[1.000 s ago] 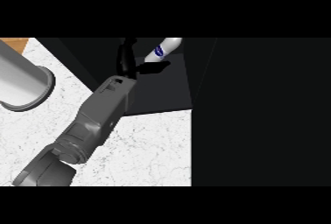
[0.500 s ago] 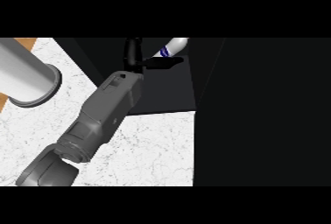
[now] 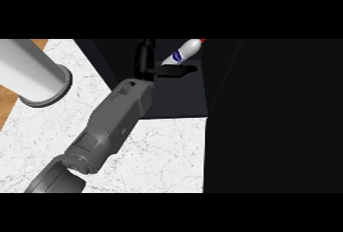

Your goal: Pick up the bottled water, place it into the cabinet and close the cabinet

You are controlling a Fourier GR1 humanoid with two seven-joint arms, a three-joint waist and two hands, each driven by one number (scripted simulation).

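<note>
Near the top centre of the frame the bottle [image 3: 182, 53], white with a blue label and a red cap, lies tilted in the dark cabinet [image 3: 181, 97], cap toward the upper right. The hand [image 3: 149, 63] sits at its lower left end: fingers rise along the bottle's left and the thumb juts right just beneath it, but whether they grip it cannot be told. A grey cylinder [image 3: 30, 72] stands on the counter [image 3: 161, 154] at upper left.

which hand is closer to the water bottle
Left. The left hand reaches into the dark cabinet right beside the bottled water; the right hand shows nowhere in the view.
</note>
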